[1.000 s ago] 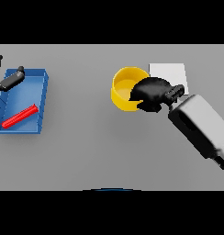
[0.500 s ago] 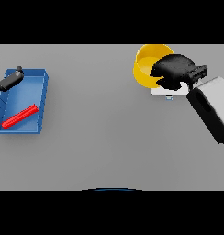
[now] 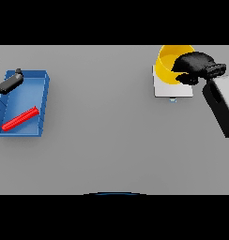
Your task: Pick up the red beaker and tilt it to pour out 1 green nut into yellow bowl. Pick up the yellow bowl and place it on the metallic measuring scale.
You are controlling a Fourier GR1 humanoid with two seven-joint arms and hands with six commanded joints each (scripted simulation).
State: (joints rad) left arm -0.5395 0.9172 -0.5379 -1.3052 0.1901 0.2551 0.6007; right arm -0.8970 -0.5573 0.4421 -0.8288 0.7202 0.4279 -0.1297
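Right hand grips the yellow bowl by its rim, over the far edge of the scale. Risk: off-centre release tips the bowl off that edge.

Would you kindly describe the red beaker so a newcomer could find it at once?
Look to the grey table's left side, where a blue tray sits. The red beaker lies on its side inside it, slanted. It is the only red thing there; the left hand at the tray's far corner is dark.
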